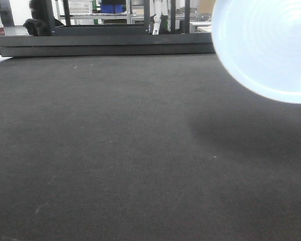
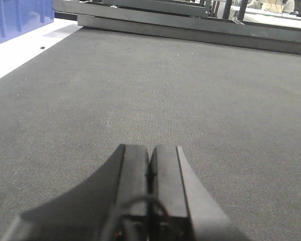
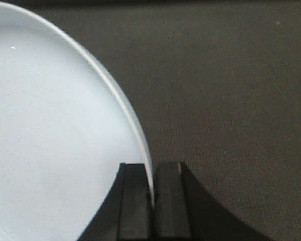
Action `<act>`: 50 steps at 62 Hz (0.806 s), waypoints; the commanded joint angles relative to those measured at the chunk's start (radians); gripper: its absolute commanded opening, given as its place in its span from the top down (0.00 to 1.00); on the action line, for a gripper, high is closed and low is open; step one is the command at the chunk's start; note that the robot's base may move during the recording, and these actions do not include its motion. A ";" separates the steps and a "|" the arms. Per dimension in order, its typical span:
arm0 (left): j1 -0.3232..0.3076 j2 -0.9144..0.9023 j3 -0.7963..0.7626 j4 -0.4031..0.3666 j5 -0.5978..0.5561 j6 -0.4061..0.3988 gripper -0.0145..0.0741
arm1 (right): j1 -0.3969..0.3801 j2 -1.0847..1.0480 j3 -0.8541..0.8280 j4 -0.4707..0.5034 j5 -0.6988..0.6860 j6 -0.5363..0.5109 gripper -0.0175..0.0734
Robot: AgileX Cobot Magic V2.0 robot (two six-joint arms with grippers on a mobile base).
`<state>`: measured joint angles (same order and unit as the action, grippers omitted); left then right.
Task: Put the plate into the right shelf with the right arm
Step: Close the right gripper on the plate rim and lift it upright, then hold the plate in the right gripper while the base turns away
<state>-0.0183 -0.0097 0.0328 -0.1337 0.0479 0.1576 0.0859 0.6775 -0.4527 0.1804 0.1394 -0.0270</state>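
The white round plate (image 1: 266, 47) hangs in the air at the upper right of the front view, tilted on edge above the dark mat, with its shadow below it. In the right wrist view the plate (image 3: 50, 130) fills the left side, and my right gripper (image 3: 153, 173) is shut on its rim, one black finger on each face. My left gripper (image 2: 150, 155) is shut and empty, low over the mat. The right shelf is out of view; the right gripper itself does not show in the front view.
A dark textured mat (image 1: 115, 150) covers the table. A low grey metal frame (image 1: 105, 47) runs along its far edge, with racks behind it. A blue plastic bin (image 2: 17, 20) stands on the white surface at the far left.
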 commanded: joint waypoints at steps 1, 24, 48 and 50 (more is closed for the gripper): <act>-0.002 -0.010 0.010 -0.008 -0.090 -0.007 0.98 | -0.008 -0.101 0.021 -0.025 -0.133 0.072 0.75; -0.002 -0.010 0.010 -0.008 -0.090 -0.007 0.98 | -0.008 -0.385 0.071 -0.144 0.052 0.152 0.75; -0.002 -0.010 0.010 -0.008 -0.090 -0.007 0.98 | -0.008 -0.404 0.071 -0.144 0.072 0.152 0.75; -0.002 -0.010 0.010 -0.008 -0.090 -0.007 0.98 | -0.008 -0.404 0.071 -0.144 0.072 0.152 0.75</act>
<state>-0.0183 -0.0097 0.0328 -0.1337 0.0479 0.1576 0.0859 0.2668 -0.3520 0.0479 0.2947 0.1213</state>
